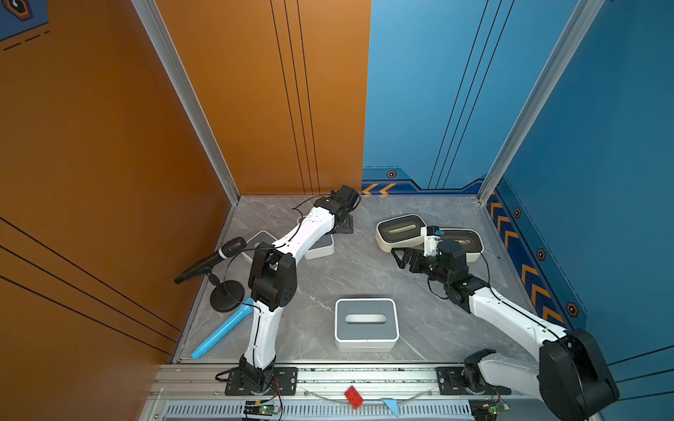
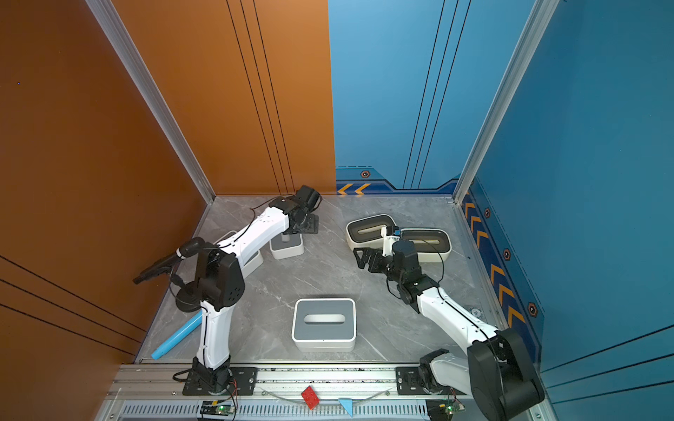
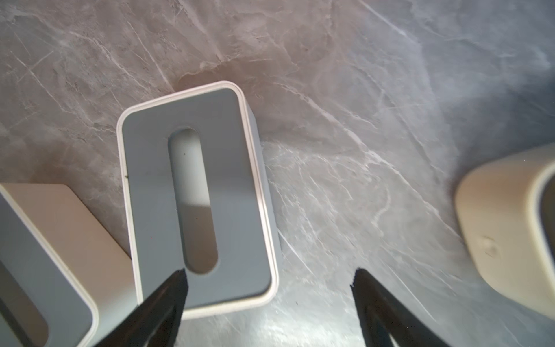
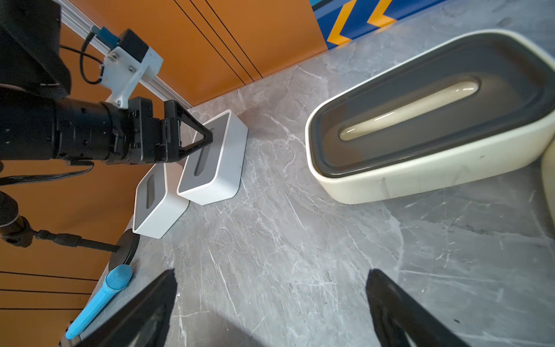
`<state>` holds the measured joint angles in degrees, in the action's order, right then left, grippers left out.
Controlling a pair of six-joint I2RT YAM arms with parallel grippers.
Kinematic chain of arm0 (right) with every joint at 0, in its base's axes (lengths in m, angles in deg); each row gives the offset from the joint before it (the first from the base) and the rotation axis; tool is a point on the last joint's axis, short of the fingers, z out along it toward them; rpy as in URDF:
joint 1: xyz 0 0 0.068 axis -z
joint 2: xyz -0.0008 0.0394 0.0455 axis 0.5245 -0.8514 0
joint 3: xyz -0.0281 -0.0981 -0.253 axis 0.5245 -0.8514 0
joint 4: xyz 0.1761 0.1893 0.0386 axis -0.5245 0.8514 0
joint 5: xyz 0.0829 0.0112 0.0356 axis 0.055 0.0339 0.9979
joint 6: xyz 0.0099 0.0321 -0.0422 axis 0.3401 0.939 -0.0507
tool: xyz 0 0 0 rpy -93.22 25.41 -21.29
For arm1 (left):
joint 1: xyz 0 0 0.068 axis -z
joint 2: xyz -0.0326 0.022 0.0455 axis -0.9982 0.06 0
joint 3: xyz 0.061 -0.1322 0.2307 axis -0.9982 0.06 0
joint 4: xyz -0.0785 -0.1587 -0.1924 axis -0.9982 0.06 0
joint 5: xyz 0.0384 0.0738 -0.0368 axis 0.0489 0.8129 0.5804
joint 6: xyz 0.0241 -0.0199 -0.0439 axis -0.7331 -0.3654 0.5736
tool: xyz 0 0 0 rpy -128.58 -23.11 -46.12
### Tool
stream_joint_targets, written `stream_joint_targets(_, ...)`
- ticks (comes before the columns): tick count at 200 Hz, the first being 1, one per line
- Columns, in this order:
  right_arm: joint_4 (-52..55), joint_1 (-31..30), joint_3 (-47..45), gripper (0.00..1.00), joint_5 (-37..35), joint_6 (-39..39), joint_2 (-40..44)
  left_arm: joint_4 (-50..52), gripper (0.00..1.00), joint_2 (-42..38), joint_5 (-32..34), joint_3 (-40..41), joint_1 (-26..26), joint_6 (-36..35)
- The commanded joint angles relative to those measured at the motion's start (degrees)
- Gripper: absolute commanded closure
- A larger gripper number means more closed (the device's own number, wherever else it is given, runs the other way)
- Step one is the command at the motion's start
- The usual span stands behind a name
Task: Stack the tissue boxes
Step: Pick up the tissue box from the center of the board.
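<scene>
- Nearest the lens, a red block [image 1: 353, 396] lies on the front rail [image 1: 364, 377]. Just past it, a grey-topped tissue box [image 1: 366, 324] sits alone at the front middle of the surface [image 1: 321, 277]. Both top views show it; neither wrist view does.
- My left fingers [image 4: 208, 135] stand apart and hold nothing. The left wrist view puts one tip over the lid of a second grey-topped box [image 3: 195, 195], near the end of its slot, and the other tip over bare surface.
- My left arm [image 1: 302, 233] hides most of that box in a top view. The right wrist view shows it nearly whole, just beside a third grey-topped box [image 4: 159, 204] at the far left.
- My right fingers [image 1: 398, 258] are spread wide and empty, near a cream dark-topped box [image 1: 401, 231] and its twin [image 1: 467, 242], side by side at the far right.
- A blue microphone [image 4: 102, 297] shows its mesh head only in the right wrist view, beside a black microphone stand [image 4: 124, 251].
</scene>
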<state>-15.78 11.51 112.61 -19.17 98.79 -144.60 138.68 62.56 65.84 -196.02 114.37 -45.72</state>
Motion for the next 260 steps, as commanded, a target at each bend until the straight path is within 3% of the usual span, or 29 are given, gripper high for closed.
stream_joint_targets(1,-9.5,-0.4,-1.1,0.0,5.3,1.7,-0.9,1.9,0.18,1.6,1.2,-3.2,-0.9,2.6)
stream_joint_targets(76,-24.0,-3.9,-7.4,0.0,2.1,2.6,-6.1,1.8,0.28,6.1,-1.7,-4.3,-3.9,4.9)
stream_joint_targets(140,-23.5,-4.1,-5.8,0.0,3.4,2.5,-9.5,1.8,0.28,8.1,-1.8,-5.2,-4.3,5.4)
stream_joint_targets(260,-23.0,-3.9,-5.9,0.0,3.9,1.6,-8.4,1.8,0.32,10.3,-0.9,-5.7,-4.3,7.3)
